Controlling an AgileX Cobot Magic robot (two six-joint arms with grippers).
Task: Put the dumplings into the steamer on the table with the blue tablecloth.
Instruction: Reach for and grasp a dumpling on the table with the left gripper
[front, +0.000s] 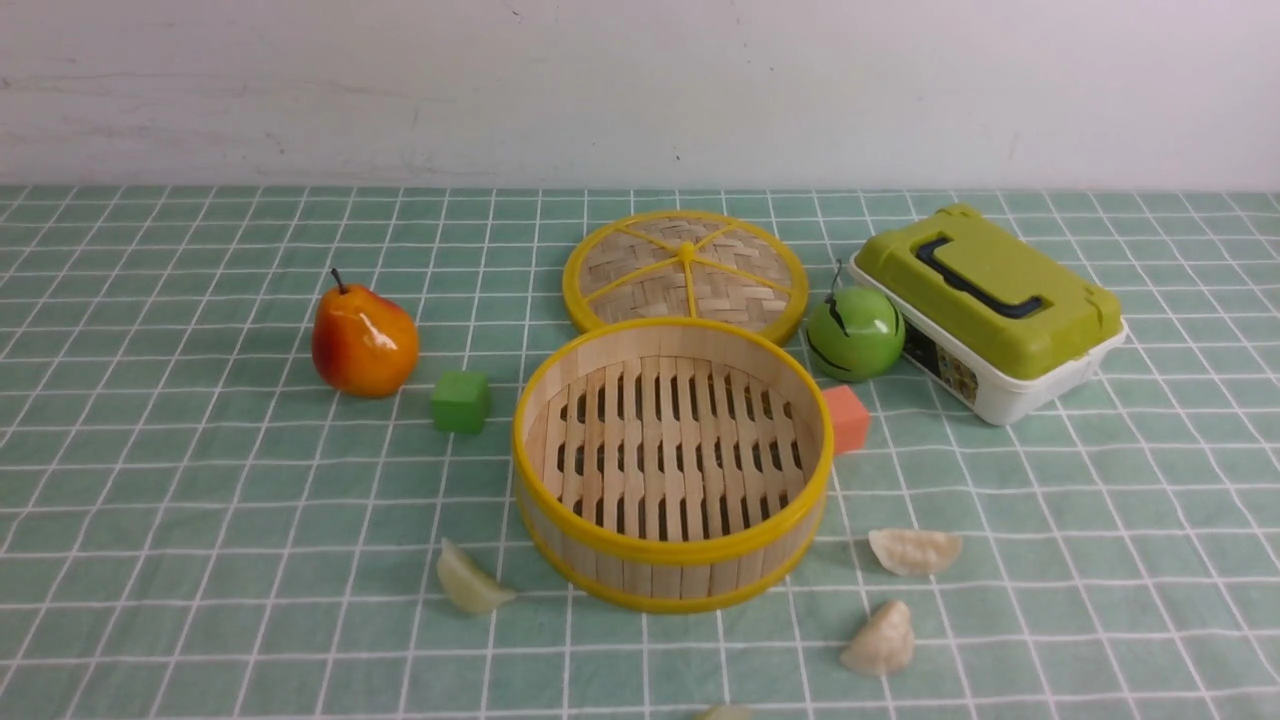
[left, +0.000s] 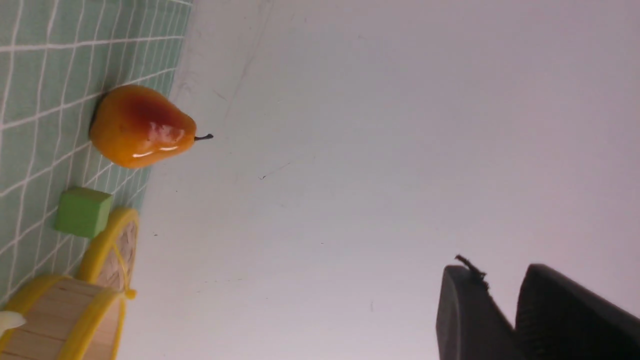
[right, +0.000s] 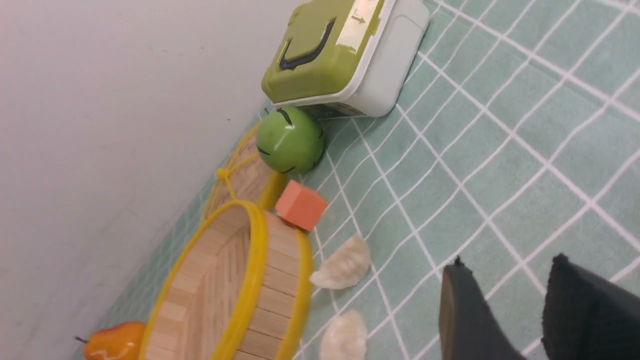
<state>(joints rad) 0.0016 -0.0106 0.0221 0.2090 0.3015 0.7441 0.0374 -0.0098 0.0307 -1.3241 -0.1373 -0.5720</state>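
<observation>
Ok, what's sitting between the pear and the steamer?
A green cube, apart from both the pear and the steamer; the front view shows it.

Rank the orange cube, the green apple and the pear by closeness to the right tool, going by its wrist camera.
1. Orange cube, beside the steamer wall, nearest the right tool.
2. Green apple, just past the cube.
3. Pear, beyond the steamer's far side.

four dumplings (front: 914, 551) (front: 879, 640) (front: 471, 580) (front: 725, 712), two cubes (front: 461, 402) (front: 848, 418), two fruits (front: 363, 343) (front: 855, 334), one steamer (front: 670, 550), lid (front: 685, 270), box (front: 985, 290)
</observation>
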